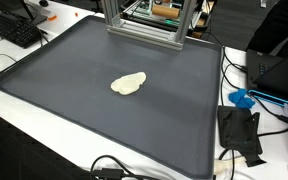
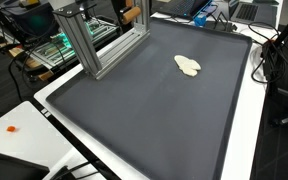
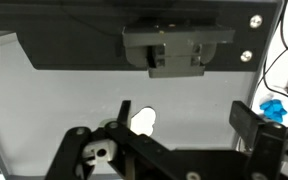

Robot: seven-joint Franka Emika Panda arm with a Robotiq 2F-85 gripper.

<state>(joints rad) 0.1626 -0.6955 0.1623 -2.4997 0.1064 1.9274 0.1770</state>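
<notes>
A pale cream, lumpy object [image 1: 128,84] lies flat near the middle of a dark grey mat [image 1: 74,100]; it also shows on the mat [image 2: 134,110] as the cream object [image 2: 188,66] toward the far side. In the wrist view my gripper [image 3: 184,112] hangs well above the mat with its jaws wide open and nothing between them. The cream object [image 3: 144,121] shows just inside the left fingertip [image 3: 124,107], far below it. Neither the arm nor the gripper appears in either exterior view.
An aluminium frame [image 1: 144,25] stands at the mat's far edge, also seen as the frame [image 2: 99,40]. A blue item [image 1: 242,98] and a black block [image 1: 239,130] lie beside the mat with cables. A keyboard [image 1: 14,30] sits at the corner.
</notes>
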